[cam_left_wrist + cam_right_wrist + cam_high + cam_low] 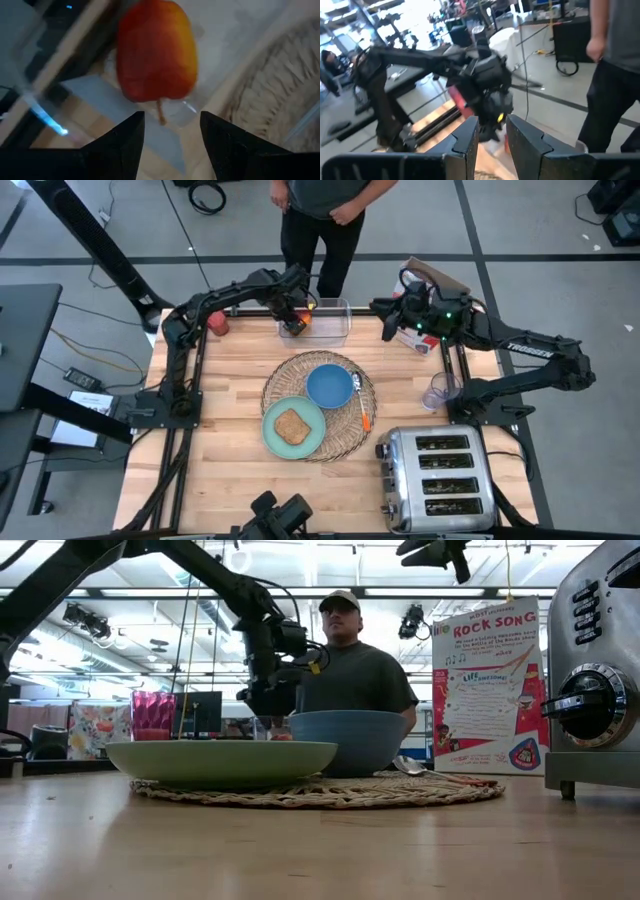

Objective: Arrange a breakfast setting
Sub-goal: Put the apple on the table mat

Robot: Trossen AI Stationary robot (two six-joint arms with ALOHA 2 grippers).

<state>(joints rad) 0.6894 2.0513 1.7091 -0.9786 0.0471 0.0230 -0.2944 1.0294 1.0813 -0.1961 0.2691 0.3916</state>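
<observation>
A red-yellow apple (pixel 155 50) lies in the clear plastic tub (pixel 335 322) at the table's far edge. My left gripper (pixel 172 122) points down into the tub just above the apple, open, with the stem showing between its fingertips. On the round wicker placemat (pixel 345 435) sit the mint-green plate (pixel 275 435) with the toast slice (pixel 291 425), the blue bowl (pixel 330 386) and the orange-handled utensil (pixel 363 412). The red cup (pixel 218 323) stands at the far left. My right gripper (pixel 492 127) hovers level at the far right, open by a narrow gap, with nothing between its fingers.
A chrome toaster (pixel 437 478) fills the near right corner. A clear cup (pixel 438 390) and a printed carton (pixel 425 338) stand along the right side. A person (pixel 325 220) stands just beyond the far edge. Bare wood lies at the near left.
</observation>
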